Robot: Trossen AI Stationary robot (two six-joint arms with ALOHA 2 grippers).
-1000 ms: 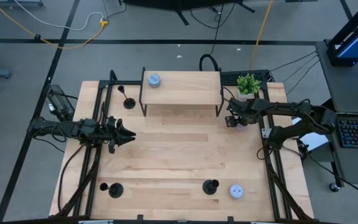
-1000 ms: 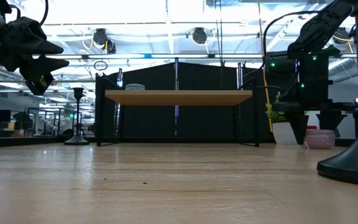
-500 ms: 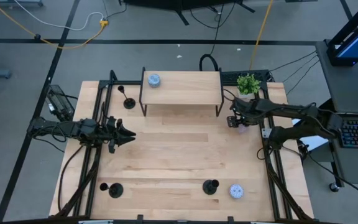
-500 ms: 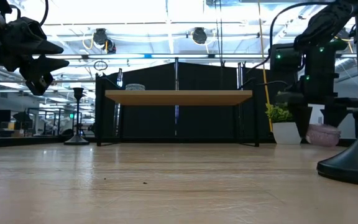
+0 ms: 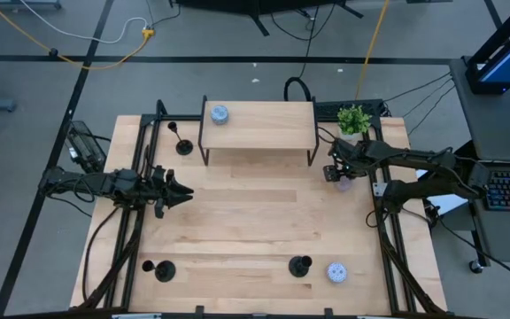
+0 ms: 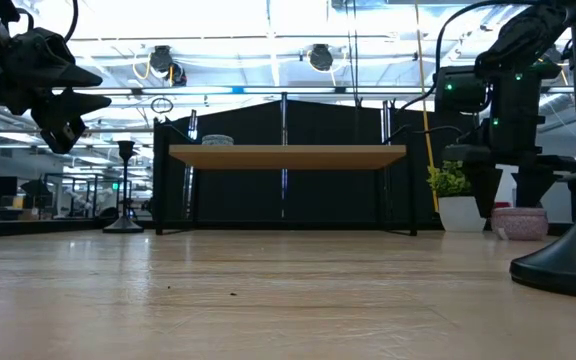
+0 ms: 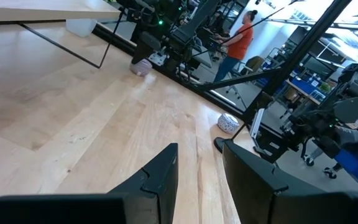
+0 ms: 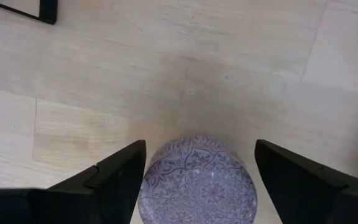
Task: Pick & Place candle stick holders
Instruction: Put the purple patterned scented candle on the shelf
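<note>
While right hand (image 8: 194, 180) grips lilac tin (image 8: 197, 180), left hand (image 5: 180, 191) hovers released, table (image 5: 255, 230)

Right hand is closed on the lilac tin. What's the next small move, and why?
Probably keep the right hand closed and carry the tin on: its fingers grip the lilac tin, which sits on the table, already gripped. The left hand waits, open.
</note>
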